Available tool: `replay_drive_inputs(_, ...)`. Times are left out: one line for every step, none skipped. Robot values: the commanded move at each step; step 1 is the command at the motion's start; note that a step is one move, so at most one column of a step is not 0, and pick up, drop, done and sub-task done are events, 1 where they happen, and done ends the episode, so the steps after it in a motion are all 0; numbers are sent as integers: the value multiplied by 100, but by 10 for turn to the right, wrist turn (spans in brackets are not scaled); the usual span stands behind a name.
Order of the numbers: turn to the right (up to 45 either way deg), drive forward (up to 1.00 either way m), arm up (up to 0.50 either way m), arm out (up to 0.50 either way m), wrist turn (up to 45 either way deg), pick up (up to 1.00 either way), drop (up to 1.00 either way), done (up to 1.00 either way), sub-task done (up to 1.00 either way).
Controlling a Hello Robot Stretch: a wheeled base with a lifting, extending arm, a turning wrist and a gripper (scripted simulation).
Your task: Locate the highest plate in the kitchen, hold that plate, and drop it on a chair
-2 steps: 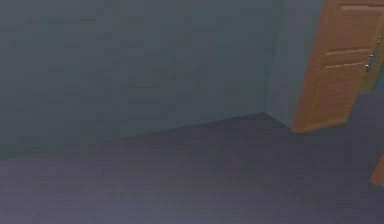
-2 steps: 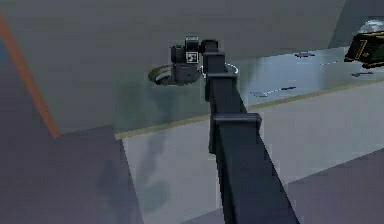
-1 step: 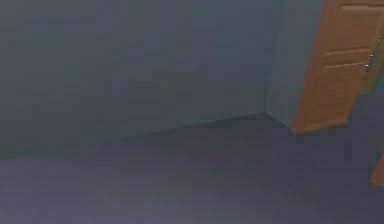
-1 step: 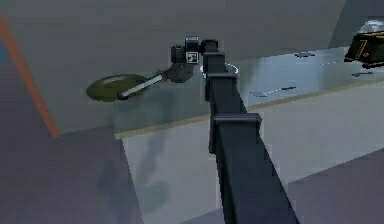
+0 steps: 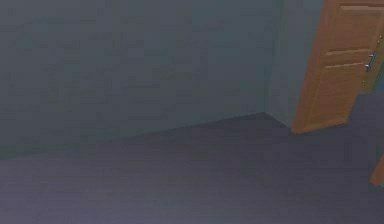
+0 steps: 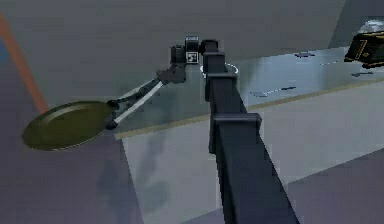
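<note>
We saw the gripper [image 6: 110,113] holding the plate [image 6: 62,126] in the air, so we judged the next move was finding 1 chair.

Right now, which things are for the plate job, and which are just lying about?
For the job:
plate, hanging from the gripper, clear of the floor
arm

Just lying about:
door
counter
dark thing on the counter, too small to name
</note>
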Motion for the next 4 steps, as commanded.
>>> replay_drive_inputs(0, 0, 0, 0, -240, 0, 0, 0, 0)
replay_drive_inputs(0, 0, 0, -42, 0, 0, 0, 0, 0)
replay_drive_inputs(150, 0, 0, 0, 0, 0, 0, 0, 0)
replay_drive_inputs(0, 30, 0, 0, 0, 0, 0, 0, 0)
